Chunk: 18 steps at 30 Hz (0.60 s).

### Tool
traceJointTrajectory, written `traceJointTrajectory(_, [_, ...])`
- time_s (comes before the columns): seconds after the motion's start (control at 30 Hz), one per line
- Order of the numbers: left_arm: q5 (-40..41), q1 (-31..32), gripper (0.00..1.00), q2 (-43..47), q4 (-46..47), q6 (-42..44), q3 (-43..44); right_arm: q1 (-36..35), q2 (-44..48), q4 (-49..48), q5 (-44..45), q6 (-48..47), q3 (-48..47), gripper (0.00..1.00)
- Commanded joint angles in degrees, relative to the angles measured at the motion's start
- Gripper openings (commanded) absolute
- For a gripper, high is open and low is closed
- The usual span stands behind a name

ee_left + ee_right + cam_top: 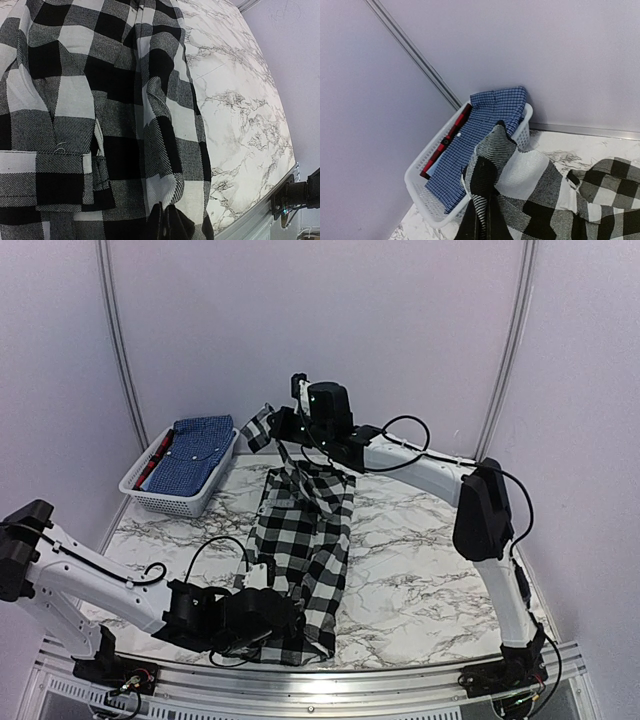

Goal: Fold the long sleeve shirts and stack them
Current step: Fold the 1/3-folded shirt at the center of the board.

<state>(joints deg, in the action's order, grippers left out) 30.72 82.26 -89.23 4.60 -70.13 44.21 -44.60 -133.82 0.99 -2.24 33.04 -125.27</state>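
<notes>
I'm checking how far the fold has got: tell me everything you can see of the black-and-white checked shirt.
The checked shirt is soft woven cloth in large black-and-white checks. It is stretched long and bunched: the right gripper holds one of its sleeves up, the left gripper pinches its near end, and its middle rests on the marble table.

bare table (420, 565) right of checked shirt (300, 540), basket (172, 503) far-left

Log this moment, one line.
left gripper: shut on checked shirt, near edge | right gripper: shut on it, raised | blue shirt: in basket
</notes>
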Motion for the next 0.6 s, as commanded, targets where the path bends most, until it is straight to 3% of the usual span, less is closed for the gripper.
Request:
traceJointTrajectory(0.0, [0.6, 0.5, 0.00, 1.7, -2.1, -1.3, -1.3, -1.2, 3.8, -7.0, 0.3, 0.9, -3.2, 0.00])
traceJointTrajectory(0.57, [1.7, 1.7, 0.00, 4.3, -12.3, -8.3, -2.3, -1.2, -0.2, -10.9, -3.1, 4.2, -3.6, 0.00])
